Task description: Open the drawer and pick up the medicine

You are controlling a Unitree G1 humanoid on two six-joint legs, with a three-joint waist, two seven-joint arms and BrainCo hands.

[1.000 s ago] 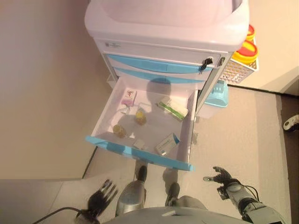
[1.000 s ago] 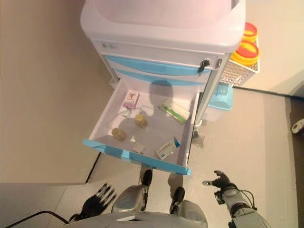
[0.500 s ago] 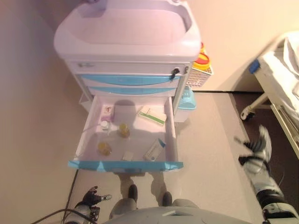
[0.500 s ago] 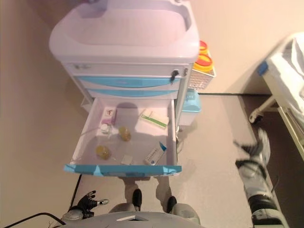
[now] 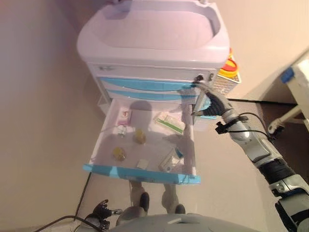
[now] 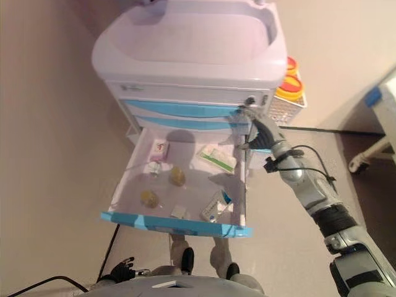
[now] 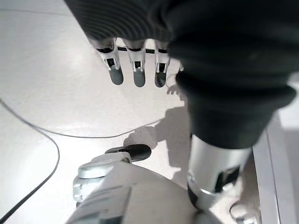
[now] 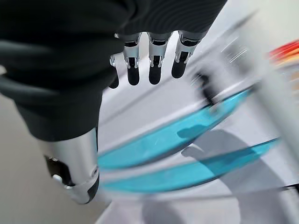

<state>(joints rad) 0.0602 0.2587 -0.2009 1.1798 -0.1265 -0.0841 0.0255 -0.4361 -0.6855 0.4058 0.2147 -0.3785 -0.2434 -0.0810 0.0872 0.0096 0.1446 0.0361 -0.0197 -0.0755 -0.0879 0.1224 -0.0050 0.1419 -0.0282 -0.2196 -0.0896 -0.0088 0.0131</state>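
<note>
The white cart (image 5: pixel 154 34) has its lowest drawer (image 5: pixel 140 174) pulled out. In it lie a pink-and-white box (image 5: pixel 124 114), two small yellow bottles (image 5: pixel 140 137) (image 5: pixel 119 153), a green-and-white box (image 5: pixel 170 123), a blue-and-white box (image 5: pixel 171 159) and a small white packet (image 5: pixel 142 164). My right hand (image 5: pixel 212 99) is open and empty, above the drawer's back right corner, by the closed blue drawer fronts (image 8: pixel 177 135). Its fingers (image 8: pixel 154 70) are straight. My left hand (image 5: pixel 102 211) hangs by my side, open and empty, fingers (image 7: pixel 135 70) straight.
A white basket with yellow-lidded containers (image 5: pixel 231 67) hangs on the cart's right side. A light blue bin (image 6: pixel 267 148) sits below it, partly behind my right hand. A bed frame with a blue corner (image 5: pixel 288 75) stands at the far right. A wall runs along the left.
The camera has shifted. My right arm has swung up from low on the right to the cart's front by the drawer's back right corner. The left hand stays low.
</note>
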